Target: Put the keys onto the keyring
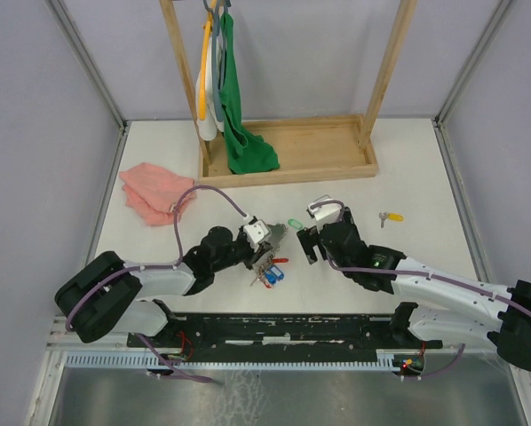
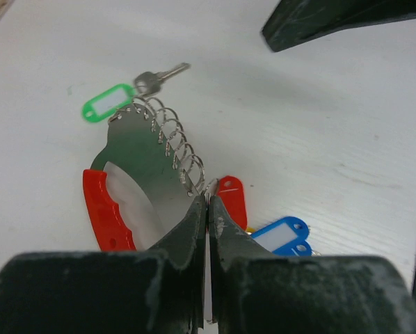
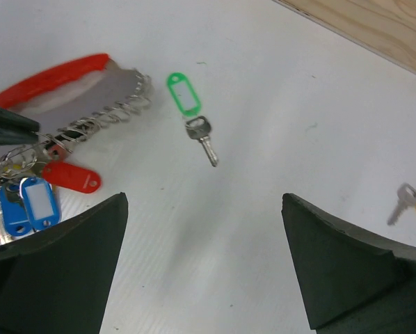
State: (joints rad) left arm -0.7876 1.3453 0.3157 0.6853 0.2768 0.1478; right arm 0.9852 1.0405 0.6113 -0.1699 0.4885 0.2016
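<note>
Low down, left hand (image 2: 206, 209) pinched narrow on the keyring (image 2: 135, 149), right hand (image 3: 202, 202) spread wide near green-tagged key (image 3: 194, 115)

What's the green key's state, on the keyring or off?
Off: green key lies loose on the table, beside the keyring, not threaded on it.

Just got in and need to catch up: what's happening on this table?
The left gripper is pinched shut on the keyring, which carries a bunch of tagged keys. The right gripper hangs open near a green-tagged key lying loose beside the ring. A yellow-tagged key also lies loose, farther to the right.
</note>
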